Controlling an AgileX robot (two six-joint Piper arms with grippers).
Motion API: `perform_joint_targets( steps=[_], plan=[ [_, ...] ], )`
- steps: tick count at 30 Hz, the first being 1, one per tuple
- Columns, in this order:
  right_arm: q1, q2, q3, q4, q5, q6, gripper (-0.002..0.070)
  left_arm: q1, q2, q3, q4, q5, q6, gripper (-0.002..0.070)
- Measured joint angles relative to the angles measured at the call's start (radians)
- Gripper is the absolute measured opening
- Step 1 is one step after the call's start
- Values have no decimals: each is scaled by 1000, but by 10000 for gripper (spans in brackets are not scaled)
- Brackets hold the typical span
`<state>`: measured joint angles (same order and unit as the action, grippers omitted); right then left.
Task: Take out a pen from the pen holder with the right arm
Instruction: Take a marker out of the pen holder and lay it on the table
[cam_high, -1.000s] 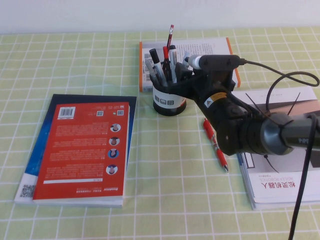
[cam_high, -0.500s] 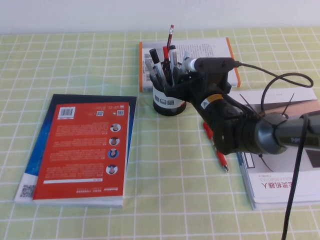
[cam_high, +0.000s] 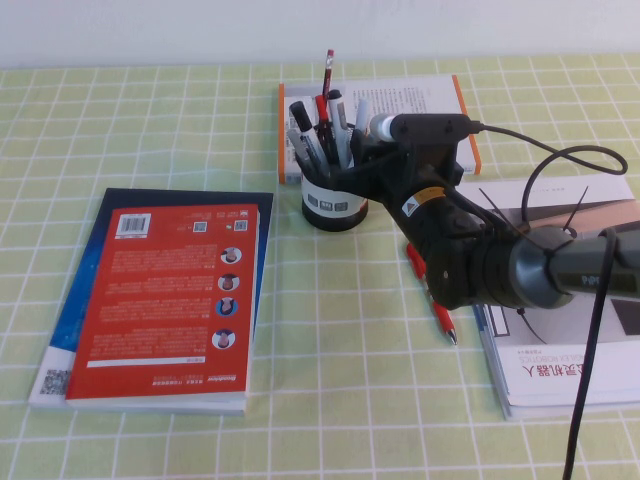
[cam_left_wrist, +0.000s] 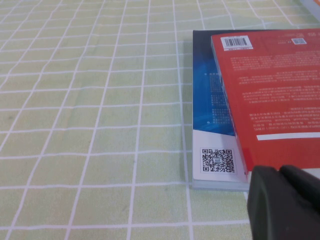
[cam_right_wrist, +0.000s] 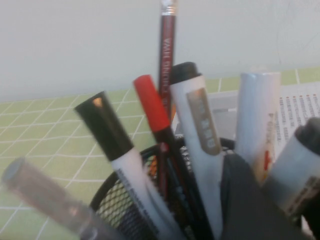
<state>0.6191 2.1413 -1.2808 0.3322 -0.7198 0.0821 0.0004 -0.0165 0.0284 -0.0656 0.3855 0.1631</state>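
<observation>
Over goes the pen holder (cam_high: 334, 205) a touch: it has tipped and slid toward the robot's left since a second ago. The whole bunch of pens (cam_high: 325, 135) leans with it, and the tall red pencil (cam_high: 327, 72) swings left at its tip. It's a black mesh cup with a white band round it, standing on the desk (cam_high: 350, 400) and crammed full. There's a black-capped marker (cam_high: 299, 112) on its left side, a red-capped pen (cam_high: 322, 104) next to the pencil, and a white marker (cam_right_wrist: 197, 135) with a black cap beside that. Not one of them is out of the holder yet.

Now the right pincer (cam_high: 368, 158) is pressed in at the holder's right rim, in among the pens and touching them. How wide it stands, and whether it has a pen clamped, I cannot tell from here.

Just right of the holder and nearer the robot, a loose red pen (cam_high: 430, 292) lies flat on the desk, partly under the right arm. Behind the holder lies a white book (cam_high: 425, 100) with an orange edge. Further right of the holder is a closed book (cam_high: 560, 375). Well to the holder's left and nearer the robot, a red book (cam_high: 170, 300) sits stacked on a blue book (cam_high: 75, 330). The left pincer (cam_left_wrist: 279, 176) hangs by that stack's near edge, well apart from the holder, and its opening I cannot tell either.
</observation>
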Motion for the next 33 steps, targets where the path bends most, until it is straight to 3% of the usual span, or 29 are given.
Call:
perform_joint_targets(
  steps=[6,15,24,33],
  plan=[
    [0,0,0,0,0,0,160,0,0,0,0,0,0,-5],
    [0,0,-4,0,0,-41,160,0,0,0,0,0,0,-5],
    [0,0,-4,-38,-8,-46,258,0,0,0,0,0,0,-5],
    [0,0,-4,-40,-16,-47,272,0,0,0,0,0,0,-5]
  ],
)
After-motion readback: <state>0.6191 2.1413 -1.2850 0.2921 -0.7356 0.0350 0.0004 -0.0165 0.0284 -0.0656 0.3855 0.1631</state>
